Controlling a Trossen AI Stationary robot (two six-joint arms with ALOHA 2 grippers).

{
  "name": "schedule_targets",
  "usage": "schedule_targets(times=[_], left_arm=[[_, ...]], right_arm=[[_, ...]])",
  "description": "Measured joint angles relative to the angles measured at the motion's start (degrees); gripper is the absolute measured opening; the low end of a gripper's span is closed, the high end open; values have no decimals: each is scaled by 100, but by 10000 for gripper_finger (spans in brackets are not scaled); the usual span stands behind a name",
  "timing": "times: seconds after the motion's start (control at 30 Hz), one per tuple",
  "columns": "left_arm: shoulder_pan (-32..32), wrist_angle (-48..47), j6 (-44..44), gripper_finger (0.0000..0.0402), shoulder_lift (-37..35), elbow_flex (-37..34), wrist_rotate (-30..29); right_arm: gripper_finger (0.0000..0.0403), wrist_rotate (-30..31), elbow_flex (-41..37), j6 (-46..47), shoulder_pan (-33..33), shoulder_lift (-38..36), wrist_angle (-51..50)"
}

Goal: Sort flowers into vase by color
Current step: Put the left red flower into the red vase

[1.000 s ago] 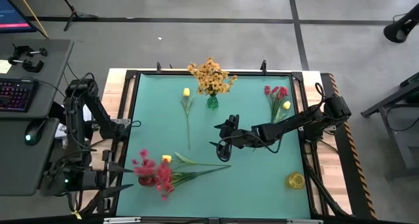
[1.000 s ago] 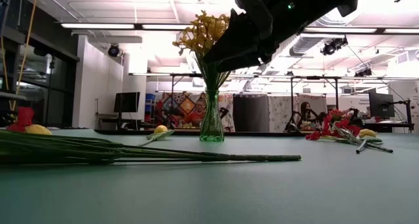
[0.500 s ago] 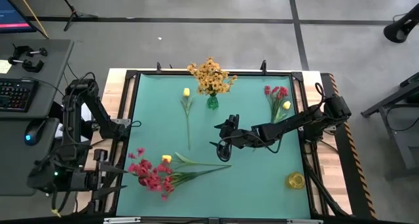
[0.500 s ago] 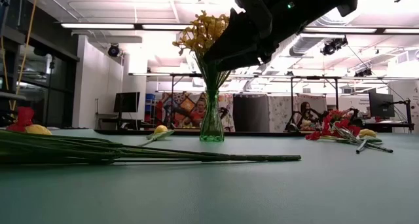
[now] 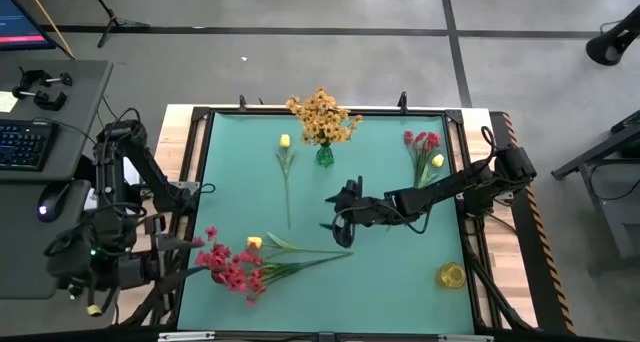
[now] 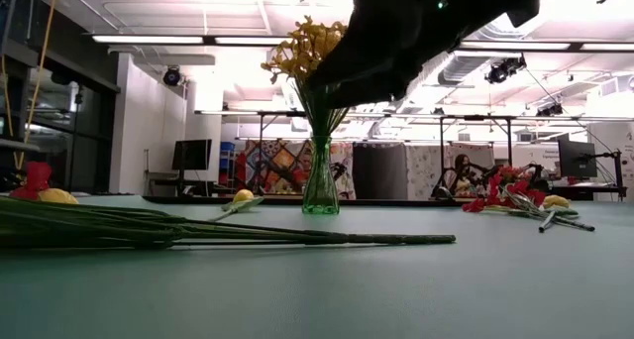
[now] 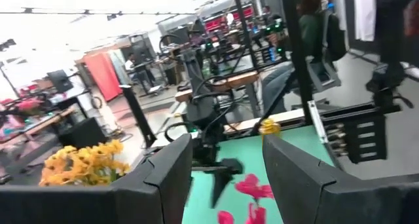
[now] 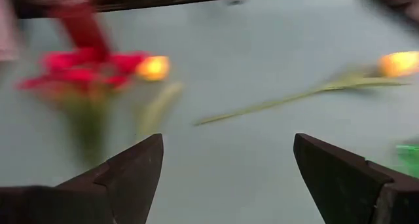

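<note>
Right gripper wide, empty, stretched low over mid-table | left gripper part open, raised off-table

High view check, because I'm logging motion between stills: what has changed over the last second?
The left arm swung back off the table's near-left corner; its left gripper now sits beside the red flower bunch, which lies uncovered and spread there. Nothing was grasped or released. The right gripper still hovers mid-table, jaws open. The green vase of orange flowers and the loose stems stayed put.
</note>
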Motion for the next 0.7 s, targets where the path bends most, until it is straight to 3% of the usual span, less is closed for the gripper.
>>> schedule_targets(times=[0.17, 0.37, 0.47, 0.57, 0.7], left_arm=[[102, -215, -443, 175, -2, -106, 1], [102, -720, -1547, 175, 2, -286, 11], [102, -1240, -2356, 175, 3, -287, 18], [102, -1728, -2950, 175, 41, -289, 15], [102, -1776, -2848, 175, 46, -293, 7]], right_arm=[[330, -1366, 8, 66, 180, 320, 920], [330, -1534, 708, -247, 531, 1405, 1062], [330, -1673, 1501, -479, 630, 2063, 497], [330, -1618, 2460, -770, 664, 2616, -743], [330, -1166, 3576, -972, 679, 3158, -2259]])
